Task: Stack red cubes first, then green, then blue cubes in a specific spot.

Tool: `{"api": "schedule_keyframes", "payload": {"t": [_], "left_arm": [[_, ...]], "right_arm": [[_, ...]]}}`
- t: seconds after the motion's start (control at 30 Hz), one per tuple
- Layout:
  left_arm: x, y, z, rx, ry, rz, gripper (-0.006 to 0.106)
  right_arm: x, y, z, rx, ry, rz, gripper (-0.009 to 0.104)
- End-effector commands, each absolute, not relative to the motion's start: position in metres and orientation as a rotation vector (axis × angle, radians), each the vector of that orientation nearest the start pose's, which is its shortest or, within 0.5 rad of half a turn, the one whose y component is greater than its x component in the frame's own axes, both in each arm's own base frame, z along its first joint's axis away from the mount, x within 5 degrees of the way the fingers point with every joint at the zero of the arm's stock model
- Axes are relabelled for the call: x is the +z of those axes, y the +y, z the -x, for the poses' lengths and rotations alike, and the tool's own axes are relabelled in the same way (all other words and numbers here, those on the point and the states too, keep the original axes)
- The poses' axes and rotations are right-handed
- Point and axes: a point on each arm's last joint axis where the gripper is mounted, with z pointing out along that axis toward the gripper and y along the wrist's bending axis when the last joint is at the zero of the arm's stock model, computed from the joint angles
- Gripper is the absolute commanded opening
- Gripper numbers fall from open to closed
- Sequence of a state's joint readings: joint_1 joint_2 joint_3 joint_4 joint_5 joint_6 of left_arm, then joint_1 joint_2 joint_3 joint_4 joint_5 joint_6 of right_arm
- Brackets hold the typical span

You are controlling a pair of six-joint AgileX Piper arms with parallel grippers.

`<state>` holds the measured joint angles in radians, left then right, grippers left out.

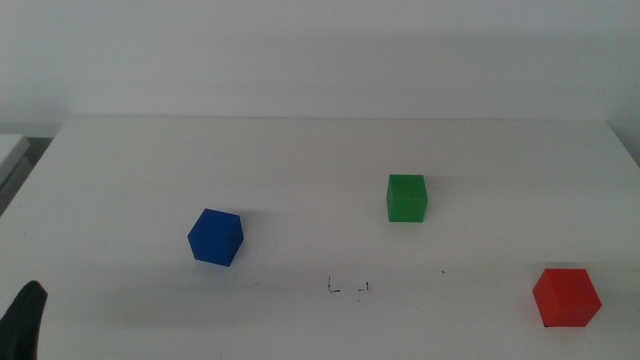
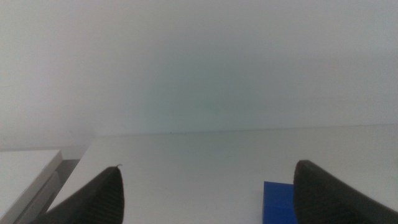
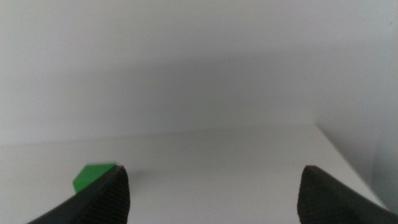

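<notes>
At the near left corner of the middle view, the left gripper [image 1: 24,318] is showing only as a dark tip at the picture's lower edge; in its own wrist view its two jaws are standing wide apart with nothing between them, and part of the blue cube [image 1: 216,237] is peeking in beside one jaw without touching it. The right gripper [image 3: 211,193] is lying outside the middle view; its wrist view is showing its jaws likewise spread wide and holding nothing, with a corner of the green cube [image 1: 407,197] appearing just behind one jaw. On the white table [image 1: 320,150], the red cube [image 1: 566,296] is sitting nearest, at the near right, resting flat and well apart from the others. A few small dark marks [image 1: 347,288] are lying on the table surface near the middle of the near edge, too faint to read as letters. Farther back and to the left, the blue cube is resting flat, turned slightly so that one corner is facing forward. Farthest of the three, right of centre, the green cube is sitting flat and alone. None of the cubes is bearing any label or writing, and none is stacked on another.
</notes>
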<state>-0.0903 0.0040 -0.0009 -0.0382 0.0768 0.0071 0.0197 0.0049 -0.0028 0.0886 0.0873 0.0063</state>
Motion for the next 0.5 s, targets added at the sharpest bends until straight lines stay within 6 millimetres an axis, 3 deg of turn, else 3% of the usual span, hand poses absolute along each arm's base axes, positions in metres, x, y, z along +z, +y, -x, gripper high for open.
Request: {"api": "schedule_keyframes", "payload": {"t": [0.0, 0.13, 0.33, 0.47], "left_arm": [[0.207, -0.005, -0.056, -0.102, 1.547, -0.043, 0.091], [0.207, -0.005, -0.056, -0.102, 1.547, -0.043, 0.091], [0.207, -0.005, -0.056, -0.102, 1.547, -0.043, 0.091], [0.207, -0.005, -0.056, -0.102, 1.547, -0.043, 0.091]], "right_arm": [[0.204, 0.002, -0.056, 0.092, 1.607, -0.057, 0.092], [0.228, 0.004, -0.047, 0.117, 1.700, -0.049, 0.092], [0.289, 0.006, -0.038, 0.133, 1.712, -0.034, 0.092], [0.327, 0.007, -0.042, 0.137, 1.849, -0.019, 0.092]]}}
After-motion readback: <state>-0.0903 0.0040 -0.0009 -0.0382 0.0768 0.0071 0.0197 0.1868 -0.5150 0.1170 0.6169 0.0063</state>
